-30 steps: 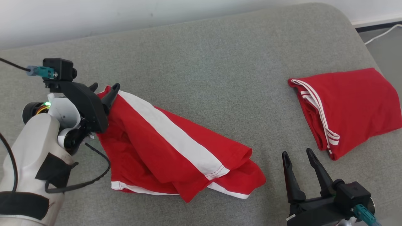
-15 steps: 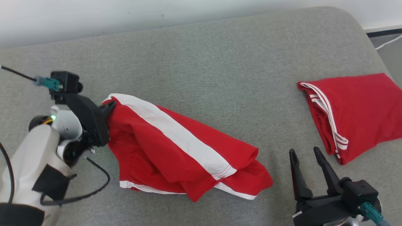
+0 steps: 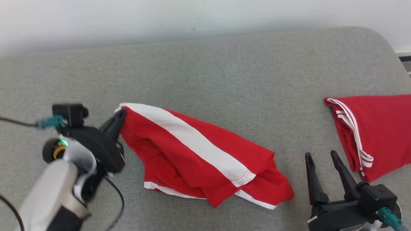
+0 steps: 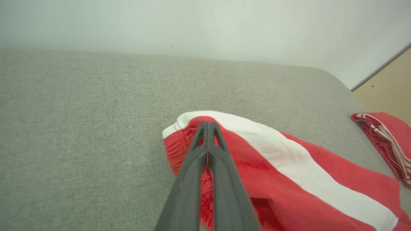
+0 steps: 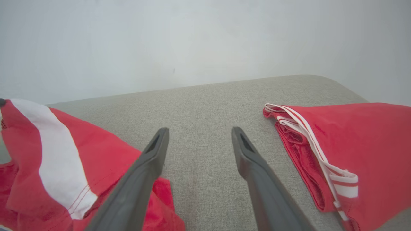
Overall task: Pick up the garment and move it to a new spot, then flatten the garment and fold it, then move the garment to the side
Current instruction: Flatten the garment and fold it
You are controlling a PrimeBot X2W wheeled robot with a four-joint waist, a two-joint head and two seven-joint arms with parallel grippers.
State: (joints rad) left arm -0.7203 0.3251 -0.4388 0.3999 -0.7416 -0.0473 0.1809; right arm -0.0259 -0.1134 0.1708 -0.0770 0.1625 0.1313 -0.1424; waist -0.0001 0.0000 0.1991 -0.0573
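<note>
Now the left gripper (image 3: 119, 116), fingers pressed together, pinches the upper left corner of the crumpled red garment (image 3: 205, 160), which lies mid-way across the grey cushion (image 3: 224, 73). The right gripper (image 3: 321, 156) is spread and empty, between it and a folded red cloth (image 3: 382, 128).

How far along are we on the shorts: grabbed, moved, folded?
Done: the left gripper is shut on a corner of the red shorts. In hand: the pick-up; most of the shorts lie crumpled on the grey cushion. Left: moving, flattening, folding, setting aside. The right gripper is open, holding nothing. Another red garment lies folded at the right.
</note>
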